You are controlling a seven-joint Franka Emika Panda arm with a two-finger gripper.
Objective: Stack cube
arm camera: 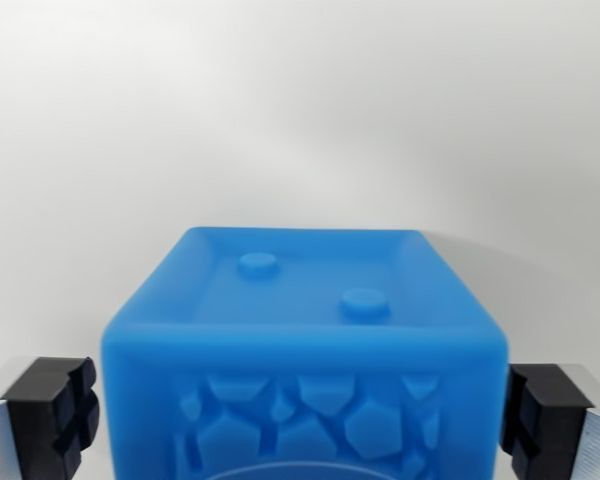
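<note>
Wrist view. Black ribbed fingertip pads (pixel 52 412) flank a translucent blue plastic cube (pixel 302 350) — spread wide, a slim gap showing each side. The gripper (pixel 302 415) straddles the cube, whose recessed top face bears two round studs. Beyond — plain white surface (pixel 300 110).

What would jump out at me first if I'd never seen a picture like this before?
A bright blue cube fills the lower middle of the wrist view, close to the camera, with two round studs on its recessed top and a pebble-like pattern on the near face. Black finger pads flank it at the bottom corners, one on each side, with small gaps to the cube. Everything behind is a plain white surface.
</note>
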